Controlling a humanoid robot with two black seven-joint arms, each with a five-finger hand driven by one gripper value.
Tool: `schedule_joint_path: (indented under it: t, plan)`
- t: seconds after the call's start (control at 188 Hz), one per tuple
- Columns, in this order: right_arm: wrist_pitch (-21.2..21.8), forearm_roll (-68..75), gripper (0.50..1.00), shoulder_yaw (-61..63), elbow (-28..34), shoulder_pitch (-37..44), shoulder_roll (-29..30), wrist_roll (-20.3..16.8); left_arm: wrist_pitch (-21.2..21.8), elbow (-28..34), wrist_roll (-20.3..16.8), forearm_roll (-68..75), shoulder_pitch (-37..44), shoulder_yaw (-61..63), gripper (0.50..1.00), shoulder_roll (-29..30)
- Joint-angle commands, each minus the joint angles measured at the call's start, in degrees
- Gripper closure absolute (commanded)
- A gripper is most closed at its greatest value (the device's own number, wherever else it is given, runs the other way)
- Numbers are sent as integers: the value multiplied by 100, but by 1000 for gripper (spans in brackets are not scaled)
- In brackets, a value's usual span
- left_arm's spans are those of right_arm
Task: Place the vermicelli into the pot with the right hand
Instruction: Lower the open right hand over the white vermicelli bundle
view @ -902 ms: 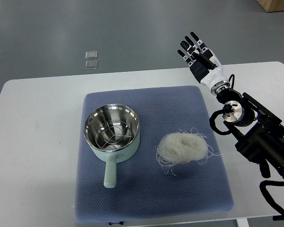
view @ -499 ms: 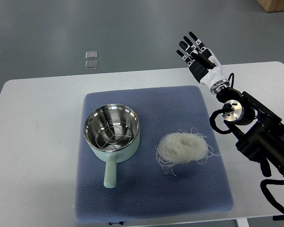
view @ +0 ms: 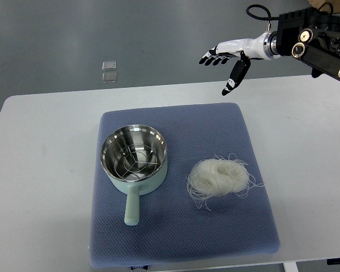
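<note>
Right hand [view: 229,59] swung up & across vs a moment ago, fingers spread, empty; vermicelli [view: 219,177] well below it, pot [view: 134,156] below-left, grasp not begun.

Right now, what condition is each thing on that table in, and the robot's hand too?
Pot: upright on the mat, only a wire rack inside, handle toward the camera.
Vermicelli: loose nest on the mat, right of the pot, untouched.
Right hand: raised beyond the table's far edge, fingers spread, holding nothing.
</note>
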Motion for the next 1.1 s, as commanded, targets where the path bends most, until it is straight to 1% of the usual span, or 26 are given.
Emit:
schedule_joint_path:
  t: [0.0,0.032,0.069,0.154,0.239,0.345,0.451,0.488,0.568,0.658,0.812,0.955,1.093]
  plan:
    - [396,-41,574,-720,541,749,-35,-256,1,13,0,0,-10,1,500,0]
    - [396,125,574,-747,821,836,-44,-414,1,13,0,0,-10,1,500,0]
    - [396,336,574,-764,988,836,-53,-537,1,13,0,8,-19,1,500,0]
    - [396,968,574,-782,1226,784,-26,-722,-8,4,0,8,-28,-8,500,0]
    - [396,1400,574,-782,1270,573,-61,-739,-8,-5,0,8,-28,-8,500,0]
    - [396,1541,576,-738,1323,379,-158,-731,-8,4,0,0,-28,-8,500,0]
    - [396,1593,576,-448,1604,-42,-404,-651,-8,4,0,-9,-36,-8,500,0]
    - [262,1620,576,-150,1753,-218,-448,-652,-8,4,0,-9,-36,-8,500,0]
    - [157,1664,576,132,1920,-534,-518,-660,-8,4,0,-9,-28,-8,500,0]
    - [104,1664,576,158,1947,-702,-571,-660,-8,13,0,-9,-28,-8,500,0]
    - [-142,1637,576,211,1965,-1079,-615,-660,-8,13,0,-9,-28,-8,500,0]
    - [-169,1576,576,220,1991,-1352,-659,-660,1,13,9,-9,-28,-8,500,0]
    - [-177,1567,576,237,2263,-1563,-835,-660,1,22,9,-9,-28,1,500,0]
